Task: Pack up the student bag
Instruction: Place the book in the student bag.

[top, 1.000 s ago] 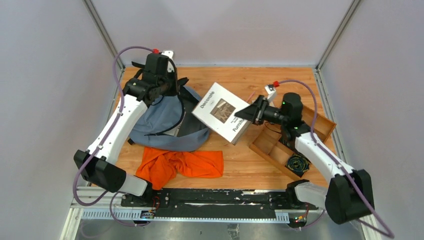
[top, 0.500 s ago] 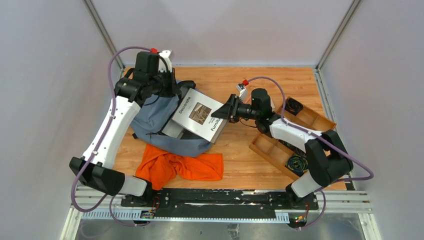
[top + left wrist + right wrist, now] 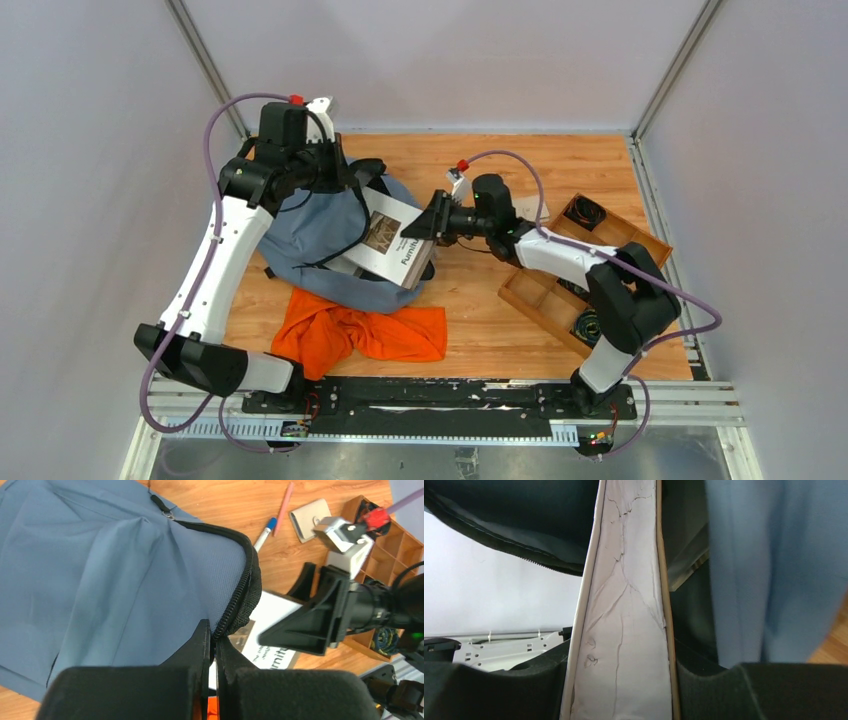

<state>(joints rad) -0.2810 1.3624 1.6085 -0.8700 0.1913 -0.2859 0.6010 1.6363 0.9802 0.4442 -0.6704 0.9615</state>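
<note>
The student bag (image 3: 315,240) is a grey-blue backpack lying at the left of the table. My left gripper (image 3: 345,183) is shut on the black zipper edge of its opening (image 3: 245,587) and holds that edge up; in the left wrist view the jaws (image 3: 214,640) pinch the zipper. My right gripper (image 3: 425,222) is shut on a white book (image 3: 388,240). The book's far end is inside the bag's mouth. In the right wrist view the book's cracked white spine (image 3: 624,620) fills the gap between the fingers, with the bag's blue fabric (image 3: 774,570) to its right.
An orange cloth (image 3: 360,330) lies in front of the bag. A wooden compartment tray (image 3: 535,315) stands at the right with coiled cables (image 3: 588,212) in it. A blue-tipped pen (image 3: 264,532), a pink pen (image 3: 286,500) and a small beige case (image 3: 310,517) lie behind the book.
My right arm has carried the book leftward, from over the table's middle into the bag's opening. My left gripper has risen slightly with the zipper edge in it.
</note>
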